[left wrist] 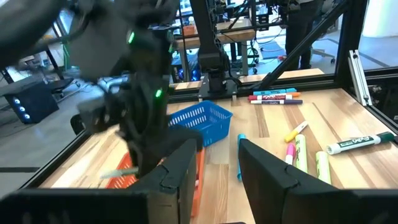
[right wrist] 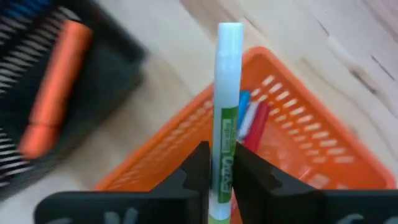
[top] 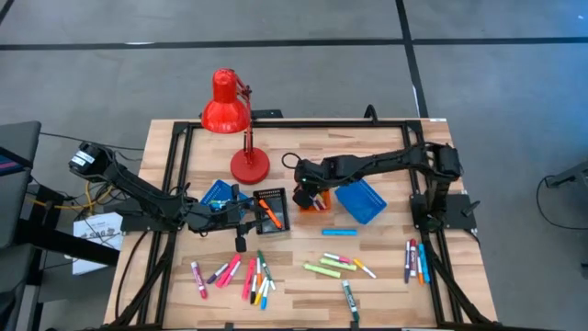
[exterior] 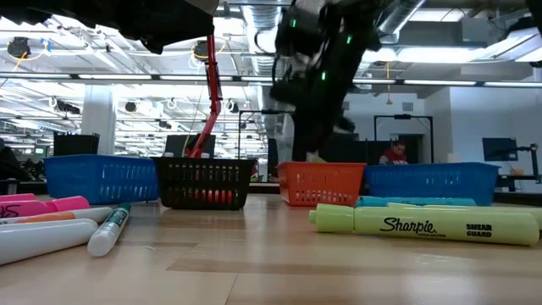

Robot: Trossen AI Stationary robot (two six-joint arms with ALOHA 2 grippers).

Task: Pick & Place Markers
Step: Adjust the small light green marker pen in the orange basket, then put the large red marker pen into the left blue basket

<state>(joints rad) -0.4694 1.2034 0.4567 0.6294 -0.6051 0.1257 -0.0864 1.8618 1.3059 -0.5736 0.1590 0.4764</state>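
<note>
Green-labelled white marker (right wrist: pixel 224 118) pinched in right gripper (right wrist: pixel 219 163) jaws above orange tray (right wrist: pixel 292 134) — left gripper (left wrist: pixel 214 163) jaws spread.

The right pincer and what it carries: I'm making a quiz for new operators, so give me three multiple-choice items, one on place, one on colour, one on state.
1. Where is the right pincer?
A. Above the orange tray
B. Beside the lamp base
C. At the table's front edge

2. What colour is the band on the marker it holds?
A. Pink
B. Green
C. Yellow

3. How is the left pincer?
A. Shut on a marker
B. Open and empty
C. Out of view

Answers:
1. A: the right wrist view shows the orange tray right beneath the pincer.
2. B: the white marker carries a green label.
3. B: a clear gap lies between its fingers.
</note>
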